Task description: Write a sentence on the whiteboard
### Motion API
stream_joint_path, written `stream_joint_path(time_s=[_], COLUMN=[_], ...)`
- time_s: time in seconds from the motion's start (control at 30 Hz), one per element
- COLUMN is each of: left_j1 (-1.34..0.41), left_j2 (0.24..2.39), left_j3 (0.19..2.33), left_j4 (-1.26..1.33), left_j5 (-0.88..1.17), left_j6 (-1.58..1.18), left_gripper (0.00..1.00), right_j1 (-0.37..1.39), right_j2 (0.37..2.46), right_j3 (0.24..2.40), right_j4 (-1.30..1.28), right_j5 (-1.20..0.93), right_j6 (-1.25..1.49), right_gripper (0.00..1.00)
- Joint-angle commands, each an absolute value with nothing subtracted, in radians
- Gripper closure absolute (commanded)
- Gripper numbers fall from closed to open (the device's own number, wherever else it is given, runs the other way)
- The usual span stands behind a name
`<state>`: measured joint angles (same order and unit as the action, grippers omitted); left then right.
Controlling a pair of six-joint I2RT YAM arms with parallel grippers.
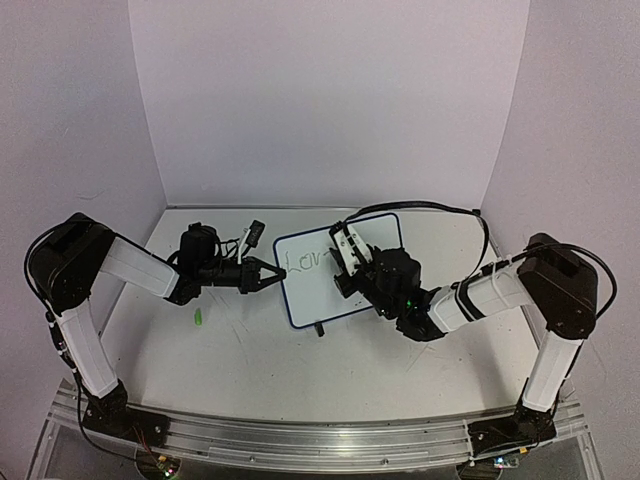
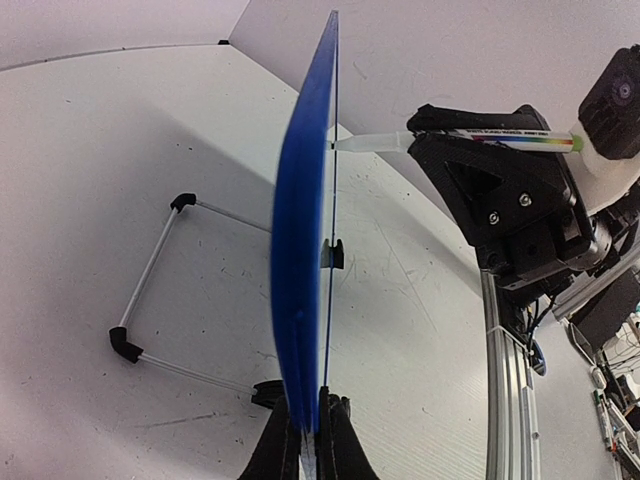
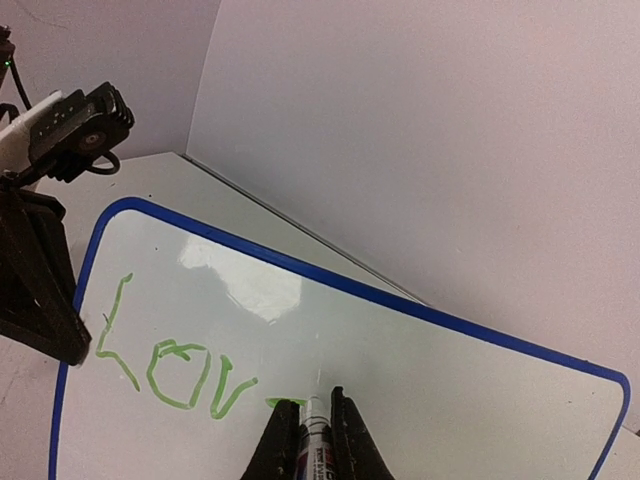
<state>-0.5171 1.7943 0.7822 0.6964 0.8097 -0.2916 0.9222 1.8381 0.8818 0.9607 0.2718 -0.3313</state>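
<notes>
Glossy white, blue-rimmed whiteboard [image 1: 305, 295] held for writing.
My left claw [image 2: 310, 432] pinches its edge, steadying it upright on the bench [image 1: 250, 350]; my right claw [image 3: 315, 410] clamps a white marker [image 3: 318, 440] at the green handwritten letters [image 3: 180, 370].

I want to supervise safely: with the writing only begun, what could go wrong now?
The left pincer clamps the whiteboard by one edge only, so a push from the marker may twist or slip it. The right pincer, shut on the marker, sits close to the green letters and might smear them.
</notes>
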Motion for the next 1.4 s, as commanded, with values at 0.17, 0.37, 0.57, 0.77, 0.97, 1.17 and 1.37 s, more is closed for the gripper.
stream_joint_path(time_s=[0.17,0.37,0.57,0.77,0.97,1.17,1.37], left_j1=[-0.517,-0.517,-0.517,-0.517,-0.517,-0.517,-0.517], left_j2=[1.773,1.771,1.772,1.771,1.772,1.771,1.767], left_j3=[0.809,0.810,0.809,0.808,0.810,0.811,0.809], left_j4=[0.672,0.672,0.672,0.670,0.669,0.669,0.668], left_j5=[0.795,0.796,0.793,0.792,0.792,0.792,0.792], left_j6=[-0.234,-0.235,-0.233,-0.232,-0.232,-0.232,-0.232], left_gripper=[1.00,1.00,1.00,1.00,1.00,1.00,1.00], right_j1=[0.918,0.922,0.936,0.941,0.943,0.942,0.943], right_j2=[1.836,1.855,1.873,1.870,1.857,1.846,1.838], right_j3=[0.929,0.950,0.955,0.929,0.896,0.872,0.851], right_j4=[0.985,0.962,0.948,0.946,0.946,0.946,0.948], right_j5=[0.252,0.231,0.220,0.226,0.248,0.258,0.281], right_j6=[-0.338,-0.322,-0.304,-0.280,-0.264,-0.256,-0.251], right_gripper=[1.00,1.00,1.00,1.00,1.00,1.00,1.00])
